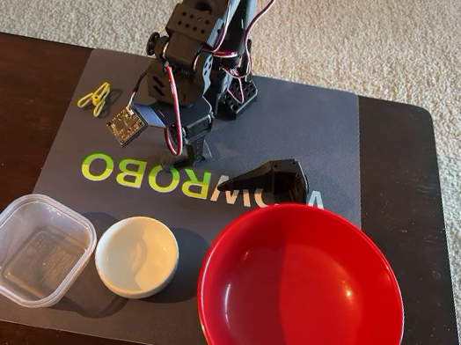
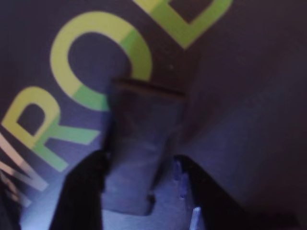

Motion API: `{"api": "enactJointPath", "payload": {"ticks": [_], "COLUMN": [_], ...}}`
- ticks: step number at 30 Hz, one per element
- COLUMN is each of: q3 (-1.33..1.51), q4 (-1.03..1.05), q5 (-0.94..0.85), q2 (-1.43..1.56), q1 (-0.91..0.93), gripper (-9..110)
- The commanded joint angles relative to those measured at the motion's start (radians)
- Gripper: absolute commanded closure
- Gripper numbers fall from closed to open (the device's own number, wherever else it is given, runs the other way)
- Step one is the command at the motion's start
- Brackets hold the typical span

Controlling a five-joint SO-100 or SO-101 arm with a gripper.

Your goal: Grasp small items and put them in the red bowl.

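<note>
The fixed view is evenly lit and sharp, with a broad soft sheen on the red bowl (image 1: pixel 301 303), in front and to the right of the claw (image 1: pixel 180 162). The wrist view is dim, bluish and blurred; the fingers (image 2: pixel 81 191) are dark, soft shapes.

Green "ROBO" lettering on the grey mat (image 1: pixel 326 136)

A dark wooden tabletop (image 1: pixel 11 98) stood on beige carpet (image 1: pixel 414 44); a grey mat (image 1: pixel 326 136) with green lettering (image 1: pixel 110 169) lay upon it.
</note>
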Motion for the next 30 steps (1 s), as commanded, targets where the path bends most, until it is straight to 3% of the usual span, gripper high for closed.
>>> {"api": "enactJointPath", "payload": {"ticks": [1, 7, 14, 18, 24, 27, 30], "q3": [-0.071, -0.187, -0.483, -0.643, -0.755, -0.865, -1.152], "q4": [-0.003, 0.031, 0.350, 0.383, 0.321, 0.268, 0.278], "q5": [-0.015, -0.040, -0.035, -0.041, -0.130, -0.222, -0.311], "q2": [-0.107, -0.190, -0.017, 0.106, 0.166, -0.029, -0.307], "q1": [0.003, 0.014, 0.017, 0.014, -0.255, -0.383, -0.466], "gripper": [97, 101, 101, 101, 101, 101, 101]}}
